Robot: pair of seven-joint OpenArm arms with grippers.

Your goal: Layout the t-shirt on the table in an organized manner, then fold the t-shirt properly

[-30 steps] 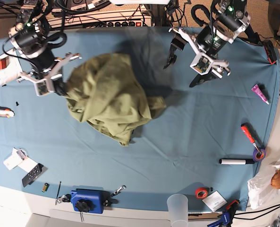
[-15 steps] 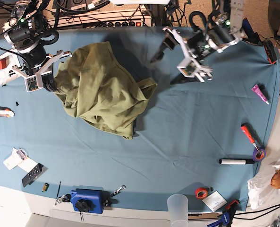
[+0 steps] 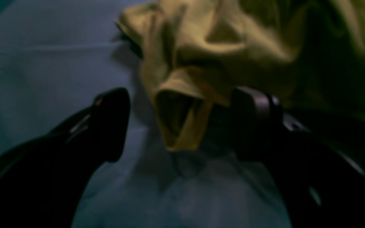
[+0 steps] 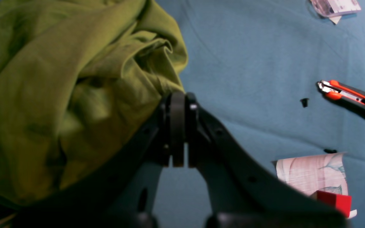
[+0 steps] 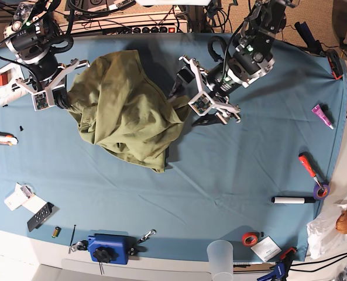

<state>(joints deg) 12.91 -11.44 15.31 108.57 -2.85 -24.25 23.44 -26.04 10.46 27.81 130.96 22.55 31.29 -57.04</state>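
jaws of the left gripper (image 3: 182,126) stand wide apart, its black fingers (image 3: 112,123) set on either side of a folded sleeve-like edge of the olive-green cotton t-shirt (image 5: 126,111), not pinching it; whether the right-hand pad touches the fabric cannot be told. the right gripper (image 4: 178,126) has its two black pads pressed flat together, with the shirt's cloth bunched right at their tips, so it appears clamped on an edge of the garment. in the base view the shirt lies crumpled in a heap on the teal-blue cloth-covered table (image 5: 232,170), in the upper-left part, stretched between the two claws. further out on that side lie an orange-and-black utility knife (image 4: 352,98), a white card with a red block (image 4: 322,177), and two small black bits (image 4: 304,102) on the cloth.
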